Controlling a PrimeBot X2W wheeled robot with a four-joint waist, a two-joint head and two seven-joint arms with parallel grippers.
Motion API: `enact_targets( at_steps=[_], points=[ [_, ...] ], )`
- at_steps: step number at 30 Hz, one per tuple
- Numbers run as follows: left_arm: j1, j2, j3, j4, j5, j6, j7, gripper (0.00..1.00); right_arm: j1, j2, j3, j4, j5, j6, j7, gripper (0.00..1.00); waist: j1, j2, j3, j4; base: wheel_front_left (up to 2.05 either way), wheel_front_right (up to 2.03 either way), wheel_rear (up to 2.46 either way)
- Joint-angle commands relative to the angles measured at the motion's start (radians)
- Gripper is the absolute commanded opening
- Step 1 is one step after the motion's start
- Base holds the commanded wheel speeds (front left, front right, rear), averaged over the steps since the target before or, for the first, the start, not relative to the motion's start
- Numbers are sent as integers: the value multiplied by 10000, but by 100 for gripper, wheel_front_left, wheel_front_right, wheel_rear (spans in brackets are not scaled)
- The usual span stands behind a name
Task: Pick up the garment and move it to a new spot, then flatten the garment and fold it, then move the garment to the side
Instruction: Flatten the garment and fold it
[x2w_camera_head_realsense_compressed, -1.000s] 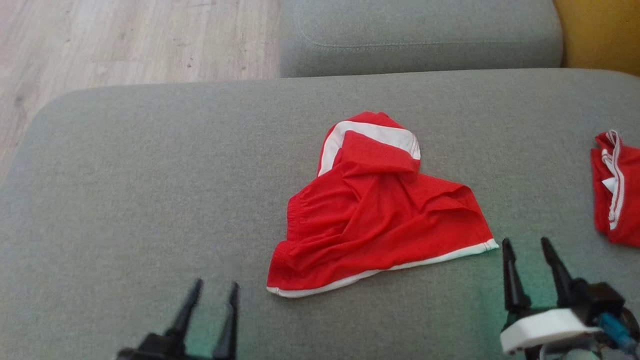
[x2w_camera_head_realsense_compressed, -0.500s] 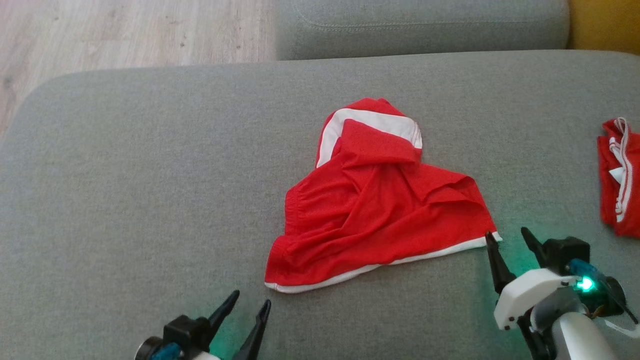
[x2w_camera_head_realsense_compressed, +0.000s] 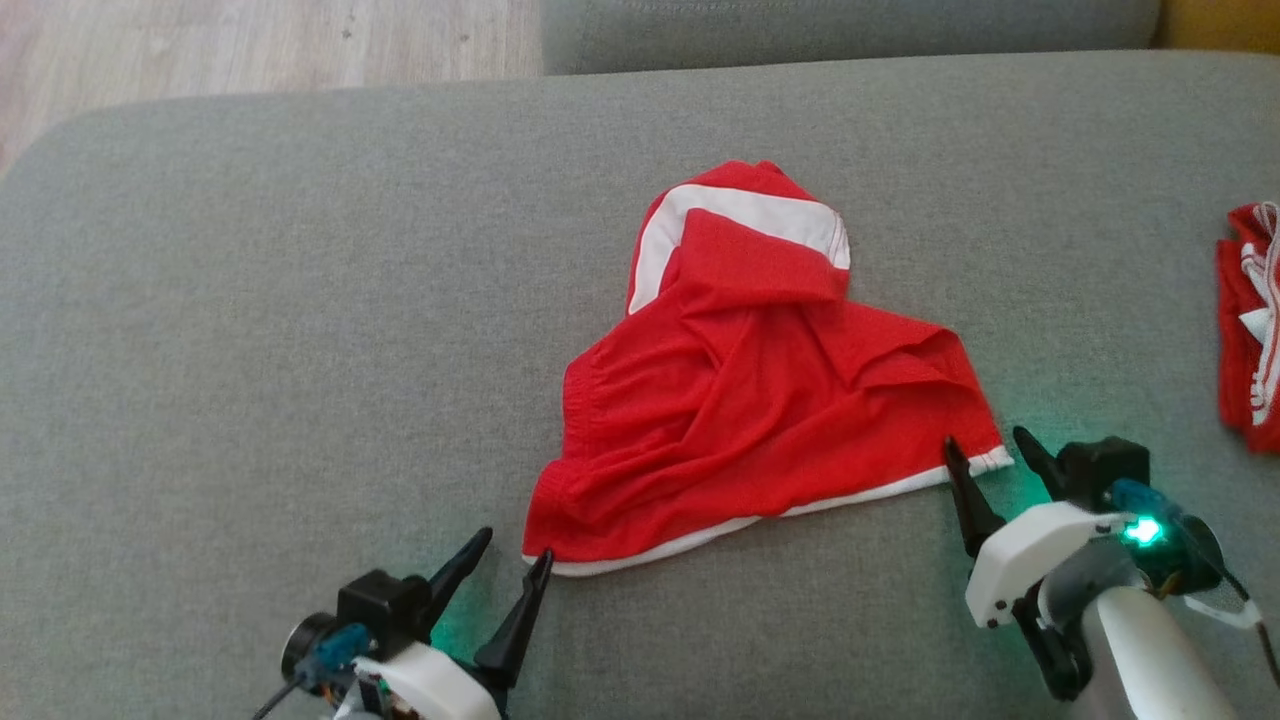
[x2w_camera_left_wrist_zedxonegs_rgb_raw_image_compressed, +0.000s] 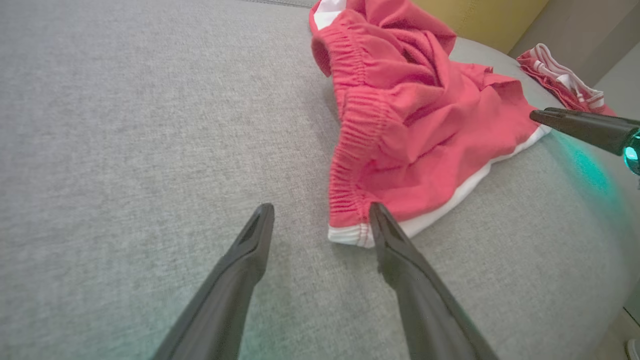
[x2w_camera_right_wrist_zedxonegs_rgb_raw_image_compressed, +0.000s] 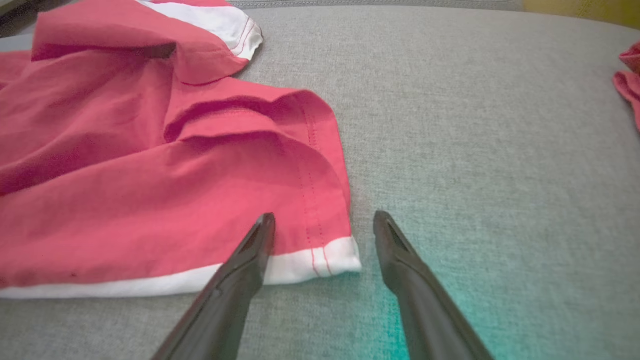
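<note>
Left end effector (x2w_camera_head_realsense_compressed: 516, 543) and right end effector (x2w_camera_head_realsense_compressed: 983, 436) gape beside the garment (x2w_camera_head_realsense_compressed: 760, 400)

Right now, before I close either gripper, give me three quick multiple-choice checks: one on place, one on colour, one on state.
1. Where are the right gripper's tips?
A. At the shorts' near right corner
B. On the waistband
C. Over the floor

2. What colour is the hem?
A. Blue
B. White
C. Yellow

3. How do the grippers stand?
A. Both shut on cloth
B. Left shut, right open
C. Both open, holding nothing

Answers:
1 A: in the right wrist view, the fingers stand either side of that corner.
2 B: a white band edges the red cloth.
3 C: the left gripper also shows a clear gap, its tips at the other hem corner.
</note>
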Motion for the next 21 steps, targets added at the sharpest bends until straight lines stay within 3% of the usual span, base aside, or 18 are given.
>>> enact_targets(
  at_steps=[1, 17, 18, 19, 21],
  points=[
    [-373, 167, 195, -118, -92, 16, -125, 100, -326, -76, 252, -190, 77, -9, -57, 100, -2, 0, 22, -7, 0, 0, 0],
    [-1089, 389, -1129, 306, -967, 16, -304, 100, -598, -96, 512, 252, 244, -9, -94, 100, -2, 0, 360, -130, 0, 0, 0],
    [-1130, 401, -1211, 320, -1018, 16, -310, 88, -617, -85, 551, 298, 293, -9, -59, 100, -2, 0, 366, -136, 0, 0, 0],
    [-1167, 411, -1278, 340, -1069, 16, -324, 54, -639, -80, 610, 346, 337, -9, -16, 100, -2, 0, 369, -143, 0, 0, 0],
    [-1233, 431, -1418, 375, -1163, 16, -355, 32, -682, -76, 729, 474, 455, -9, 114, 100, -2, 0, 364, -159, 0, 0, 0]
  ],
)
